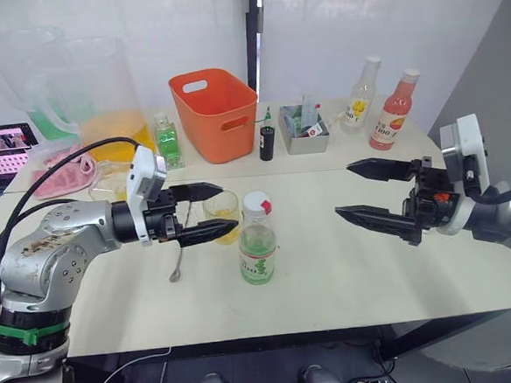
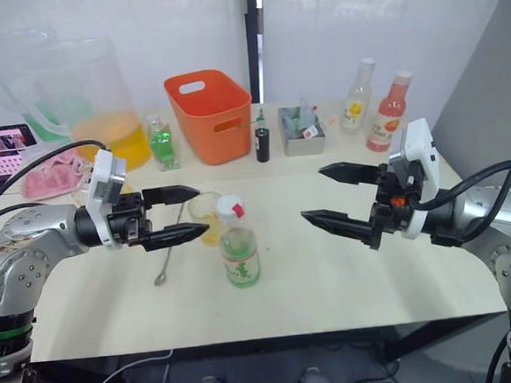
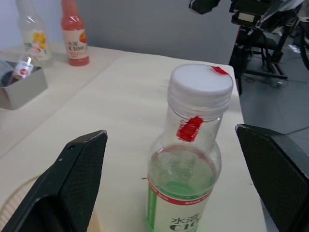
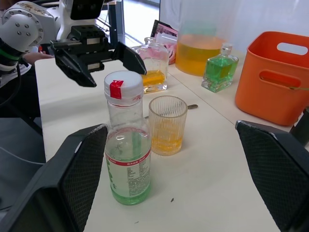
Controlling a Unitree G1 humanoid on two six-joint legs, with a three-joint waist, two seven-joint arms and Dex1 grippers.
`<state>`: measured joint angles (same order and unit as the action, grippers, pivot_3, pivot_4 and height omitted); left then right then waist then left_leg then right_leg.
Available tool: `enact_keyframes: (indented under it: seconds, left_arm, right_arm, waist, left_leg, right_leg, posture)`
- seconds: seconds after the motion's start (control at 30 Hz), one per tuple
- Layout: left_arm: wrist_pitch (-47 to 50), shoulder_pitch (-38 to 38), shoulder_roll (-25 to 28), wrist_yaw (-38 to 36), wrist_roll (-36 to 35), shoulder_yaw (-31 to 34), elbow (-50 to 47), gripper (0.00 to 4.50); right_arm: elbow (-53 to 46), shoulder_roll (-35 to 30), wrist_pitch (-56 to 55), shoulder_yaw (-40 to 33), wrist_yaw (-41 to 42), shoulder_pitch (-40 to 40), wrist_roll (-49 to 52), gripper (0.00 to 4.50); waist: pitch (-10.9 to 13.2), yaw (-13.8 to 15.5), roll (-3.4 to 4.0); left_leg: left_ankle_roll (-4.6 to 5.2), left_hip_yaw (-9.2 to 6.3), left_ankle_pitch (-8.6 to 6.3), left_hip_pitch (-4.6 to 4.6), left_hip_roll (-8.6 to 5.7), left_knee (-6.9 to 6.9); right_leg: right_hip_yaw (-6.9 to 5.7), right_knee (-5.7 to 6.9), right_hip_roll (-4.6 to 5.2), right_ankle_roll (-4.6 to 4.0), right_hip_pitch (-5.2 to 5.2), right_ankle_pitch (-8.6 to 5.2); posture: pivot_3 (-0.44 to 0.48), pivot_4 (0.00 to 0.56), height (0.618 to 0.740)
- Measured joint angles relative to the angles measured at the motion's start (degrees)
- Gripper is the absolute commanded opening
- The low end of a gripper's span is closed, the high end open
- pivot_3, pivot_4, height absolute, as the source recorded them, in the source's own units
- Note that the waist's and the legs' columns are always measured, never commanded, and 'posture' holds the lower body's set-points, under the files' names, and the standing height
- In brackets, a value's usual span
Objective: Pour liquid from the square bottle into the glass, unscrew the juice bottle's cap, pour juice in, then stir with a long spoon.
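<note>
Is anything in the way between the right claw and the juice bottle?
No, nothing visible. The right claw is open, with bare table between it and the juice bottle. The glass stands on the bottle's far side.

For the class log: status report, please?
Both grippers, left and right, open, empty. Juice bottle upright, cap on. Glass holds yellow liquid. Nothing blocking.
</note>
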<state>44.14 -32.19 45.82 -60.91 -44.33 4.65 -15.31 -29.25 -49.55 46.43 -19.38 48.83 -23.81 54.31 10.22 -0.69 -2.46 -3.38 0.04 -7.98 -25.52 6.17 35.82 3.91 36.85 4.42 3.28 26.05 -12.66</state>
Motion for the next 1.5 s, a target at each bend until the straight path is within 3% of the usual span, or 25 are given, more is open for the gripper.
enact_keyframes:
  seconds: [0.2, 0.47, 0.77, 0.87, 0.97, 1.5]
  left_arm:
    - [-2.49, -1.60, -2.01, -1.80, 3.64, -5.32, 0.57, 4.50]
    - [-3.94, -5.45, -7.03, -1.95, 5.84, -8.77, 2.77, 4.50]
    - [-4.55, -6.87, -9.13, -3.55, 6.93, -10.72, 4.15, 4.50]
    - [-5.27, -6.87, -9.48, -4.09, 7.40, -11.07, 4.73, 3.74]
    - [-5.75, -6.87, -9.49, -4.66, 8.31, -11.07, 5.07, 2.69]
    - [-14.10, -6.72, -10.98, -6.37, 13.62, -11.79, 7.42, 2.69]
  right_arm:
    - [-1.98, -0.71, 0.55, -0.48, -3.12, 0.94, 1.75, 4.48]
    - [-4.26, -1.11, 0.55, -1.81, -6.73, 3.12, 3.33, 4.48]
    - [-5.13, -2.74, 0.54, -2.69, -8.42, 4.43, 5.06, 4.48]
    - [-5.13, -3.04, 0.53, -3.16, -8.65, 4.51, 5.30, 4.50]
    - [-5.13, -3.23, 0.52, -3.36, -8.88, 4.54, 5.44, 4.50]
    - [-4.53, -3.30, 0.07, -3.10, -8.62, 4.13, 5.24, 4.50]
  waist:
    - [0.00, 0.14, 0.00]
    - [0.00, 0.12, 0.00]
    - [0.00, -0.01, 0.00]
    - [0.00, 0.00, 0.00]
    - [0.00, -0.01, 0.00]
    - [0.00, -0.01, 0.00]
  left_leg:
    - [0.00, 0.00, 0.00, -0.02, 0.00, 0.03]
    - [0.01, -0.01, 0.01, -0.01, -0.03, 0.04]
    - [0.01, -0.02, 0.01, 0.00, -0.03, 0.05]
    - [0.01, -0.02, 0.01, 0.00, -0.03, 0.05]
    - [0.01, -0.02, 0.01, 0.00, -0.03, 0.05]
    - [0.02, -0.02, 0.01, 0.00, -0.03, 0.08]
  right_leg:
    - [0.00, 0.00, 0.00, 0.00, 0.00, 0.00]
    - [0.03, -0.01, 0.00, 0.03, -0.04, 0.02]
    - [0.04, 0.00, 0.00, 0.03, -0.05, 0.02]
    - [0.04, 0.00, 0.00, 0.04, -0.05, 0.02]
    - [0.05, 0.00, 0.00, 0.04, -0.05, 0.02]
    - [0.06, 0.00, 0.00, 0.05, -0.08, 0.03]
  posture:
    - [0.000, 0.150, 0.703]
    - [0.000, 0.150, 0.703]
    - [0.000, 0.150, 0.703]
    - [0.000, 0.150, 0.703]
    - [0.000, 0.150, 0.703]
    - [0.000, 0.150, 0.703]
